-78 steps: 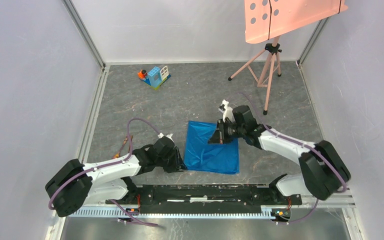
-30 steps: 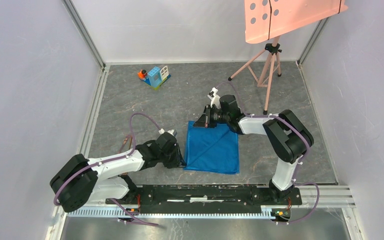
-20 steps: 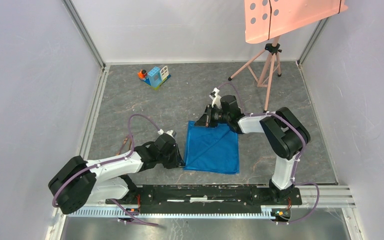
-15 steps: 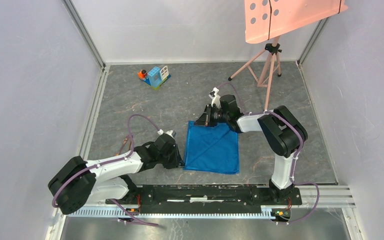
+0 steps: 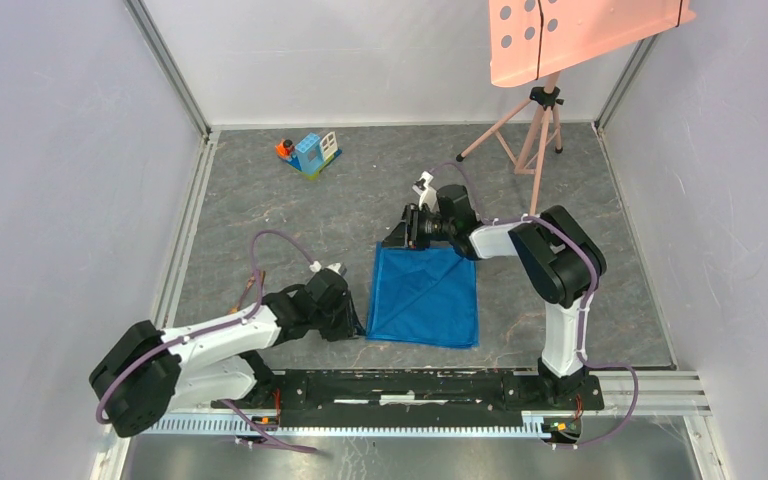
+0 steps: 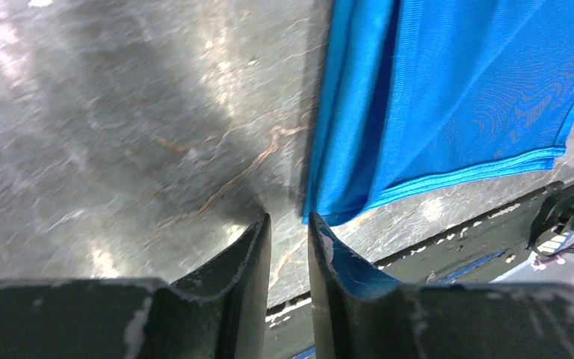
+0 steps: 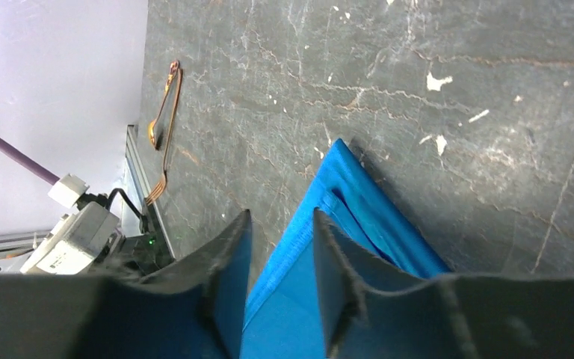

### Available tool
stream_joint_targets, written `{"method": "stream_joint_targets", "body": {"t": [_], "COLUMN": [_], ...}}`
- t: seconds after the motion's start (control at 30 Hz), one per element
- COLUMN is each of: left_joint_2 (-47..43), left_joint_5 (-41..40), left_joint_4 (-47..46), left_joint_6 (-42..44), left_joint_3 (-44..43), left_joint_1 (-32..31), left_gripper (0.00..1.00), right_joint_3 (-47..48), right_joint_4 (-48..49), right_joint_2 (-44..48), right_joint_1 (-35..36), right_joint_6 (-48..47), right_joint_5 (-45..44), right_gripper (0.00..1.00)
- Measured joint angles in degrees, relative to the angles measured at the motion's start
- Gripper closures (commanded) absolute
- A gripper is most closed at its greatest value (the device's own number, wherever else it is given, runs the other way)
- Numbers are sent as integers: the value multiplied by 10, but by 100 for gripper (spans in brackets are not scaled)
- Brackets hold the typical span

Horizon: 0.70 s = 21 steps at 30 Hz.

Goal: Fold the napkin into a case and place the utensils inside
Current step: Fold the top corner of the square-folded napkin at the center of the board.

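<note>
**Napkin flat mid-table, a gripper at each left corner**

The napkin (image 5: 423, 295) lies as a rough square between the arms, with a diagonal crease across it. The right gripper (image 7: 280, 217) hangs over its far-left corner, fingers slightly apart and pinching nothing. The left gripper (image 6: 290, 218) sits low just beside the near-left corner, with a narrow empty gap between its fingers. The utensils (image 7: 167, 149) lie well apart from the cloth, off by the left rail. I'd guess the next fold narrows the cloth into a case. To do that well, each gripper should bite all layers at its corner. Both should lift together and carry the left edge across evenly. That edge should stay taut so it lands parallel, leaving one end open for the utensils.
</note>
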<state>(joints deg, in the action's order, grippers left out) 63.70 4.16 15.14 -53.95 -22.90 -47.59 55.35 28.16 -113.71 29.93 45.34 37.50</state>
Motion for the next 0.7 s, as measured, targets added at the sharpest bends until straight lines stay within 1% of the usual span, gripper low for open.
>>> {"method": "stream_joint_targets", "body": {"t": [0.1,0.23,0.3,0.4,0.47,0.57,0.63,0.7], "left_joint_2": [-28,-81,-106,-113,-82,5,71,122], "left_joint_5": [-10,-14,-11,11,41,86,113,136], "left_joint_4": [48,101,108,88,52,-4,-45,-83], "left_joint_6": [0,0,0,0,1,6,13,19], "left_joint_3": [-7,-29,-40,-57,-71,-104,-130,-146], "left_joint_1": [0,0,0,0,0,0,0,0], "left_gripper": [65,64,61,56,56,58,58,59], "right_joint_3": [31,84,92,82,52,-19,-71,-118], "right_joint_4": [-43,-143,-188,-244,-256,-256,-257,-261], "right_joint_2": [1,21,56,141,212,305,335,336], "right_joint_1": [0,0,-1,-10,-27,-65,-93,-114], "right_joint_6": [-27,-96,-137,-193,-219,-246,-257,-264], "right_joint_5": [3,2,-3,-12,-9,2,12,18], "right_gripper": [45,33,28,28,28,32,35,41]}}
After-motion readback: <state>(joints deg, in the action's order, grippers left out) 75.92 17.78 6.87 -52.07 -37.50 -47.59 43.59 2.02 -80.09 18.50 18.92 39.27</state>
